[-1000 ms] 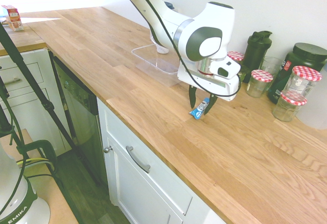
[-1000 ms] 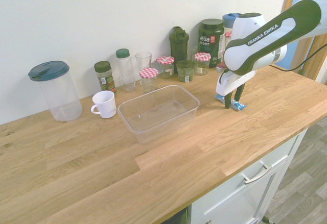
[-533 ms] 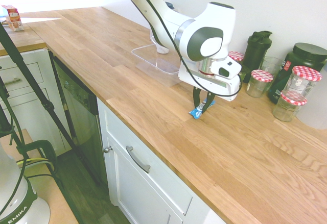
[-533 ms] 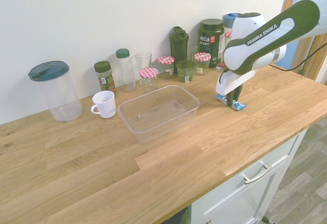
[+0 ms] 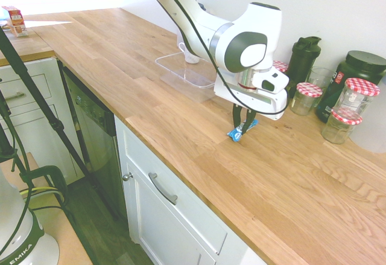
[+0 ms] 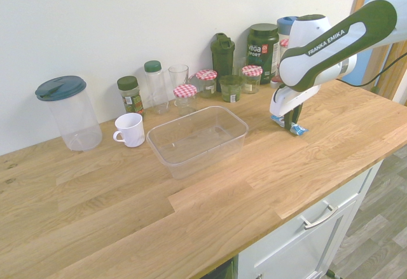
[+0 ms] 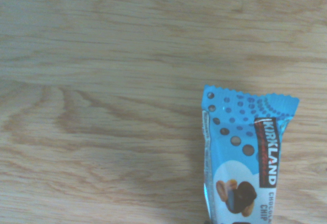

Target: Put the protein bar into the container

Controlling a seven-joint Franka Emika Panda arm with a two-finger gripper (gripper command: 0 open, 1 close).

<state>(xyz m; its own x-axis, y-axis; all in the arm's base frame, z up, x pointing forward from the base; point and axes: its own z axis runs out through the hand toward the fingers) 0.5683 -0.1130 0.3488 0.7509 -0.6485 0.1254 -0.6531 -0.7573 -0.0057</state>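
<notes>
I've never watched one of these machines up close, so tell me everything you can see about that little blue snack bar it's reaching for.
The protein bar is small and flat, in a shiny blue wrapper with darker dots, a crimped zigzag end and a picture of nuts and chocolate chips; the wrist view reads "Kirkland". It sits low over the wooden countertop, with the gripper pointing straight down, its fingers shut on the bar's middle so both ends stick out. Whether it touches the wood is unclear. The clear container stands apart from it.
</notes>
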